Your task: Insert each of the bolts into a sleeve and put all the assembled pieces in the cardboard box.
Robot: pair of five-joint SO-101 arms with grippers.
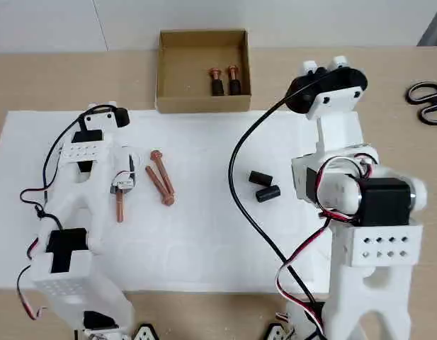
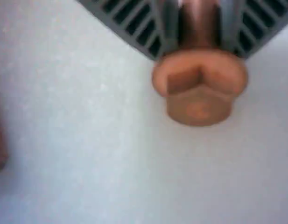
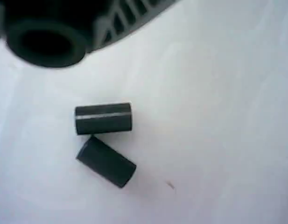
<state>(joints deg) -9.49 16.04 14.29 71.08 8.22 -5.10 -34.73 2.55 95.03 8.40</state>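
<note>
- Two sets of fingers, each closed on a part: the left fingers (image 2: 129, 25) clamp a copper bolt (image 2: 200, 91), its hexagonal head sticking out past them.
- The right fingers (image 3: 125, 21) grip a black sleeve (image 3: 45, 42).
- Two loose sleeves (image 3: 103, 119) (image 3: 106, 162) touch on the white mat (image 1: 204, 241).
- Two loose bolts (image 1: 163, 173) (image 1: 159, 185) lie near the left arm.
- The cardboard box (image 1: 202, 105), farther back on the desk (image 1: 62, 78), holds two assembled pieces (image 1: 216, 81) (image 1: 234, 79).

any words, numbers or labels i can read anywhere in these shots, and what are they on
No text can be read in any view.
Small sticker on the left arm: too small to read.
Cardboard box: no print shows.
Sleeve: a pale line along it, no lettering.
</note>
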